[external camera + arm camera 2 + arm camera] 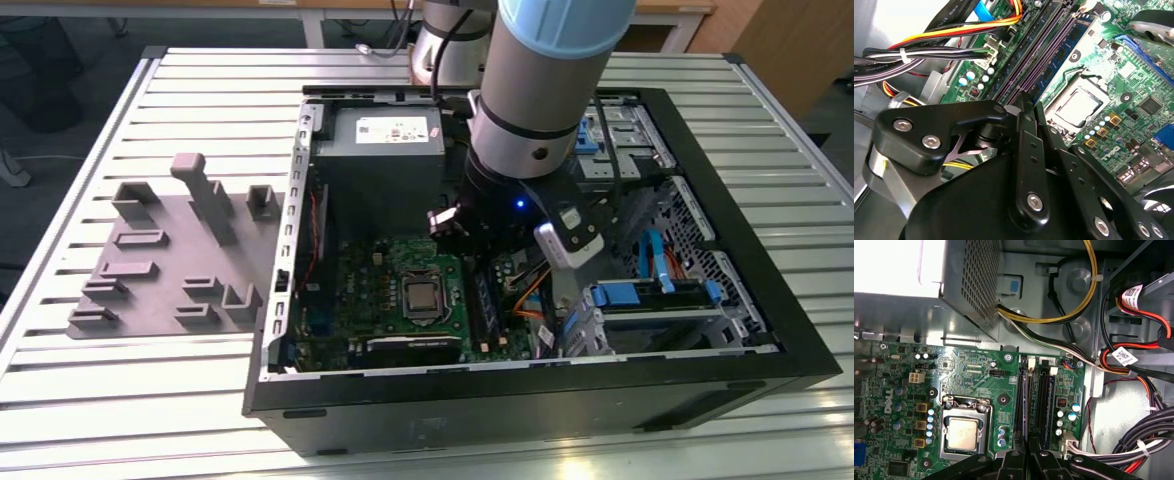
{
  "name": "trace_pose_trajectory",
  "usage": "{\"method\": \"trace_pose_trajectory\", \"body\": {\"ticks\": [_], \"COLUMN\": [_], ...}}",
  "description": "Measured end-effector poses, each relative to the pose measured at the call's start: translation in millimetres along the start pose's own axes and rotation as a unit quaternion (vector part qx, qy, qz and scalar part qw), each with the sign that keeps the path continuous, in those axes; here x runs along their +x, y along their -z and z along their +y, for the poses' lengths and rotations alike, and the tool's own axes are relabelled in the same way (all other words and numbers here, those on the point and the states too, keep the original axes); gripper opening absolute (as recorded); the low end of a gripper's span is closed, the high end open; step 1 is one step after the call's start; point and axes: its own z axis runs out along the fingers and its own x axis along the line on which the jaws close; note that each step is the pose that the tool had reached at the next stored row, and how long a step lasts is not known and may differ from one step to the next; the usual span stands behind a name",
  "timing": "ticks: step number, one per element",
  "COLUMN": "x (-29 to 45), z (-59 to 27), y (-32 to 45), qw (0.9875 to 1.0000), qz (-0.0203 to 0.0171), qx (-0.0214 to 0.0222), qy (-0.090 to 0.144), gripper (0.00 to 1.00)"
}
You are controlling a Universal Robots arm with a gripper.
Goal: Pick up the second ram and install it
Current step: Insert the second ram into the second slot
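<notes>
My gripper (467, 235) hangs inside the open computer case, low over the motherboard. Its black fingers (1024, 107) are shut together with nothing sticking out of them. In both wrist views the fingertips (1029, 452) sit over one end of the row of long memory slots (1035, 400). A blue stick with dark chips (1059, 57) stands seated in the slot beside the processor socket (965, 432). I cannot tell whether that stick is the second ram. In the exterior view the slots (487, 305) lie just in front of the gripper.
A grey fixture plate (174, 250) with upright blocks lies on the slatted table at the exterior view's left of the case. The power supply (387, 135) fills the case's far end. Cable bundles (1134, 365) and a blue-trimmed drive cage (654, 300) crowd the other side of the slots.
</notes>
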Motion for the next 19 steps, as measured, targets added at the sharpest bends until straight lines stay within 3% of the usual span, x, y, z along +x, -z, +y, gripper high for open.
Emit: {"method": "trace_pose_trajectory", "body": {"ticks": [19], "x": [0.1], "z": [0.0], "y": [4.1], "qw": [1.0000], "qz": [0.0000], "qx": [0.0000], "qy": [0.000], "gripper": [0.14]}}
